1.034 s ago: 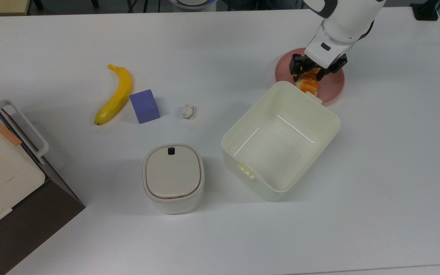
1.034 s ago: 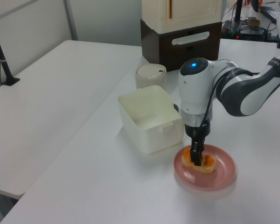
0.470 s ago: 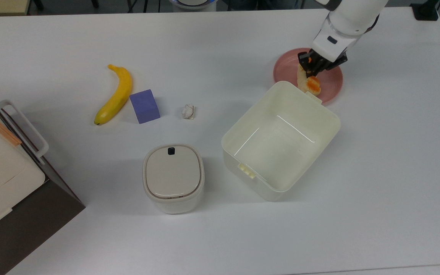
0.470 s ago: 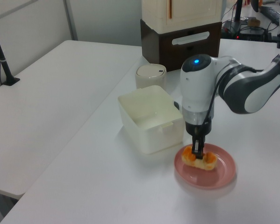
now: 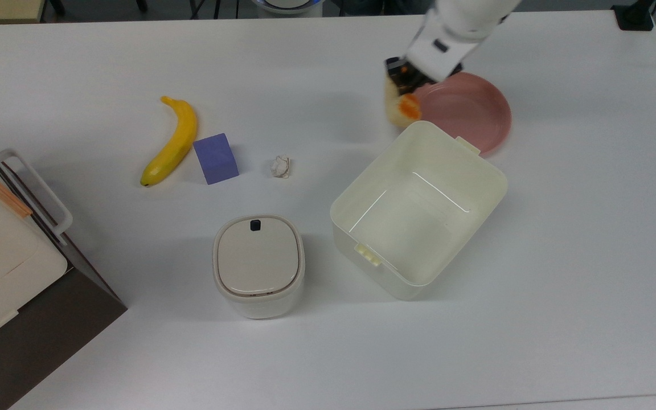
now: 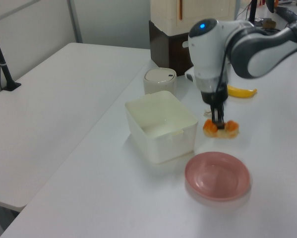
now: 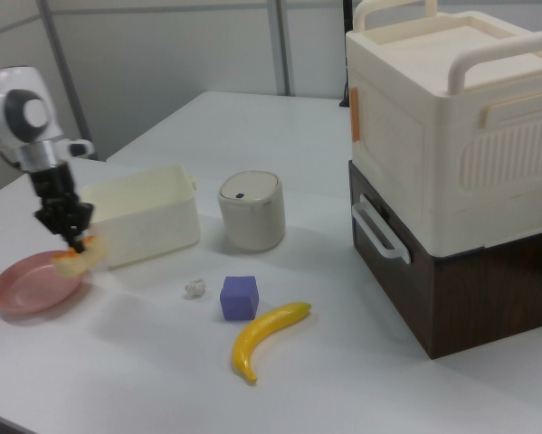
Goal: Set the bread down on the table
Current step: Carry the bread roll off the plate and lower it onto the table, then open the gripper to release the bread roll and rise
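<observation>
The white Franka arm reaches down with its wrist nearly vertical in the left view, its black two-finger gripper [image 6: 218, 120] pointing at the large flat white table [image 5: 561, 239]. In the top view the gripper [image 5: 401, 80] sits just off the top view's left edge of the round pink plate [image 5: 467, 111], above the far corner of the open cream plastic box [image 5: 419, 210]. The fingers are clamped on the small oblong bread [image 5: 401, 107] with its glossy orange-brown top.

A second ago the gripper was over the plate with the bread resting on it; half a second ago it had pinched the bread there. Now the arm has carried it clear of the plate, which lies bare, and the other things have not shifted.

The bread [image 6: 221, 128] shows pale cream sides and bright orange ends either side of the fingers, lying roughly level. In the right view it [image 7: 78, 260] hangs between the plate [image 7: 31, 285] and the box [image 7: 144, 226]. It does not touch the table but hovers well above it.
</observation>
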Robot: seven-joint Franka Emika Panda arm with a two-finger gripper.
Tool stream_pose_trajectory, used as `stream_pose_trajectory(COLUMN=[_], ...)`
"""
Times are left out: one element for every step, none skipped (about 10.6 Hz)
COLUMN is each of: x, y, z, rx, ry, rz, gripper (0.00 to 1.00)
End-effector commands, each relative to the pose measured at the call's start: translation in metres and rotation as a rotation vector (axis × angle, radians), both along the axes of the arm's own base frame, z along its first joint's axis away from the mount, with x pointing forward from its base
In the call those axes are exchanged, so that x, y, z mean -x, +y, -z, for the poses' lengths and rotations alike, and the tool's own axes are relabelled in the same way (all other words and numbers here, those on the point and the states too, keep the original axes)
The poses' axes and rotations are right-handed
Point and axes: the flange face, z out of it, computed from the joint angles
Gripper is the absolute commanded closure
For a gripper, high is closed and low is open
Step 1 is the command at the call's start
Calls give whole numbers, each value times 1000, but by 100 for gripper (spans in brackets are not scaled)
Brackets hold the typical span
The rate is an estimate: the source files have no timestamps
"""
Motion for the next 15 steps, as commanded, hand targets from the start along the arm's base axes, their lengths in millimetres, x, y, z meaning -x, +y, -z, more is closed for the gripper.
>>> stream_pose_trajectory(x=[-18, -20, -23, -23, -25, -25, -29, -33, -38, -42, -47, -47, -47, -48, -48], y=[-72, -79, -84, -84, -84, -86, -95, -111, -134, -155, -176, -194, -217, -236, -253], z=[14, 24, 32, 31, 26, 19, -3, -26, -51, -72, -91, -110, -117, -124, -133], rx=[-3, -2, -1, -1, -4, -4, -11, -32, -78, -123, -133, -140, -140, -136, -131], ry=[65, 76, 90, 89, 82, 72, 37, 2, -27, -30, -40, -65, -77, -92, -109], rz=[-12, -3, 6, 6, 9, 13, 27, 41, 55, 59, 56, 58, 62, 85, 113], gripper=[84, 66, 21, 0, 0, 0, 0, 0, 0, 0, 0, 0, 0, 0, 0])
